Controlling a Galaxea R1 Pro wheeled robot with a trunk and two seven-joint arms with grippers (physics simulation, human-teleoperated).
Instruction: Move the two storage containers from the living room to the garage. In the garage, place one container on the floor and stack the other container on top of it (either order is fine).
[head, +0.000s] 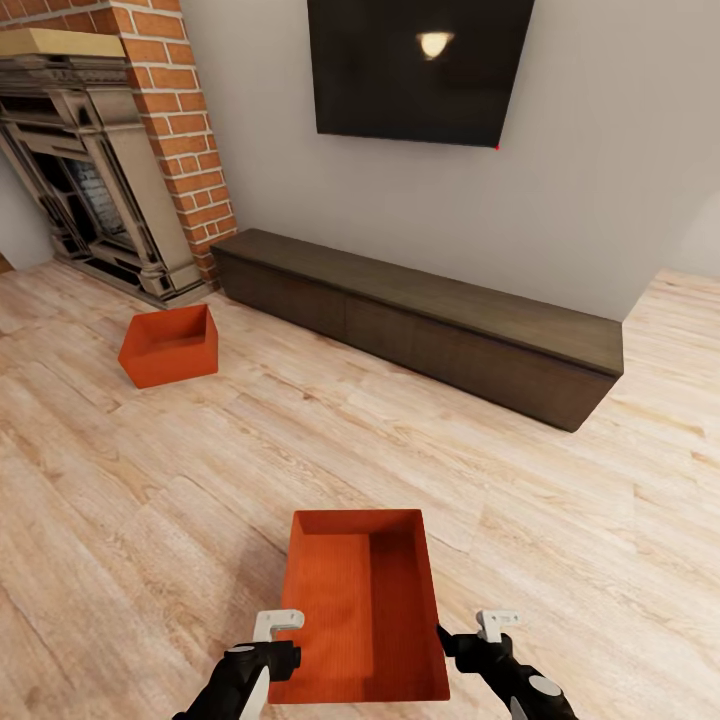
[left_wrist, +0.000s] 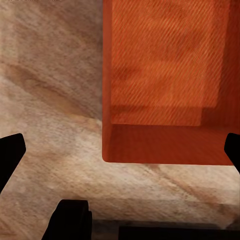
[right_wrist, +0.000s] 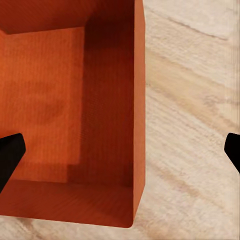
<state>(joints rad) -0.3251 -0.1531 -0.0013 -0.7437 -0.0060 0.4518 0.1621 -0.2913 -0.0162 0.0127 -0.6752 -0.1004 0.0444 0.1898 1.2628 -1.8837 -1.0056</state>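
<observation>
Two released hands, left hand and right hand, flank the near container.

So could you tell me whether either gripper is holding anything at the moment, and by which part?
Nothing is held. The left gripper and right gripper are open, straddling the side walls of the near bin.
</observation>
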